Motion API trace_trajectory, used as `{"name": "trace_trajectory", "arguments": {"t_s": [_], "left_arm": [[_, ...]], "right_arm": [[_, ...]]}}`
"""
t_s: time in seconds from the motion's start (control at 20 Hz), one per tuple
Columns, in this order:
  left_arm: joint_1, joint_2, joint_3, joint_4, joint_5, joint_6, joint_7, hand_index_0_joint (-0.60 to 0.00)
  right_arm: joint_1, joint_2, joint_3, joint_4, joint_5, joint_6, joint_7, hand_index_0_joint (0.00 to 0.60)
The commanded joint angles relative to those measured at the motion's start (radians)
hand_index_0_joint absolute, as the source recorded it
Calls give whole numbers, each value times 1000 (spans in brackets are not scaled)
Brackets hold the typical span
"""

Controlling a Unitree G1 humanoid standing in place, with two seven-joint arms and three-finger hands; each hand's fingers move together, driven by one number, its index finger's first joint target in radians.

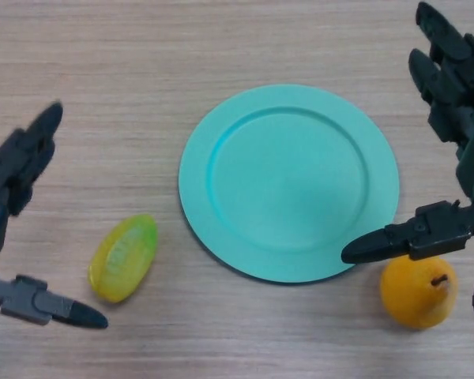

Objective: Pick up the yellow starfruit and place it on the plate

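At the left edge of the head view, the left hand (16,237) is seen spread wide, thumb low and fingers raised, holding nothing, with the yellow starfruit (124,258) lying on the wooden table (103,79) just beside the thumb tip, not touched. The starfruit is observed to the left of the turquoise plate (288,181), apart from its rim, and nothing rests on the plate. The right hand (450,142) is likewise found spread and empty, its thumb reaching over the plate's lower right rim, directly above an orange pear (419,292).
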Motion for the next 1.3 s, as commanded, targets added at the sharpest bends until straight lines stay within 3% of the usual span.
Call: {"name": "trace_trajectory", "arguments": {"t_s": [0.05, 0.4, 0.7, 0.75, 0.8, 0.85, 0.9, 0.95, 1.0, 1.2, 1.25, 1.3], "left_arm": [[-4, 37, 58, -1, -7, -202, 17, 0], [-2, 27, -52, 220, 81, -386, 135, 0], [-57, 31, -141, 415, 122, -481, 299, 0], [-72, 29, -148, 440, 123, -495, 350, -51], [-73, 29, -149, 442, 123, -497, 354, -151], [-78, 29, -155, 457, 137, -515, 377, -300], [-82, 30, -160, 471, 152, -529, 398, -400], [-89, 38, -180, 508, 231, -555, 438, -544], [-90, 43, -190, 527, 280, -567, 457, -600], [-68, 42, -205, 525, 283, -502, 408, -600], [-47, 40, -207, 491, 274, -454, 356, -600], [-46, 40, -207, 490, 275, -453, 355, -600]], "right_arm": [[-27, -8, -29, -58, 1, -118, -16, 0], [-33, -7, -24, -55, -7, -129, -34, 0], [-31, -13, -42, -49, -17, -130, -27, 0], [-26, -14, -48, -55, -10, -129, -22, 0], [-26, -15, -49, -56, -9, -127, -22, 0], [-24, -15, -51, -56, -7, -128, -22, 0], [-24, -16, -52, -56, -6, -128, -22, 0], [-30, -19, -58, -58, 0, -121, -22, 0], [-34, -21, -62, -60, 3, -117, -22, 0], [-27, -23, -65, -58, 7, -122, -18, 0], [-31, -24, -65, -58, 6, -115, -18, 50], [-30, -24, -65, -58, 5, -114, -18, 150]]}}
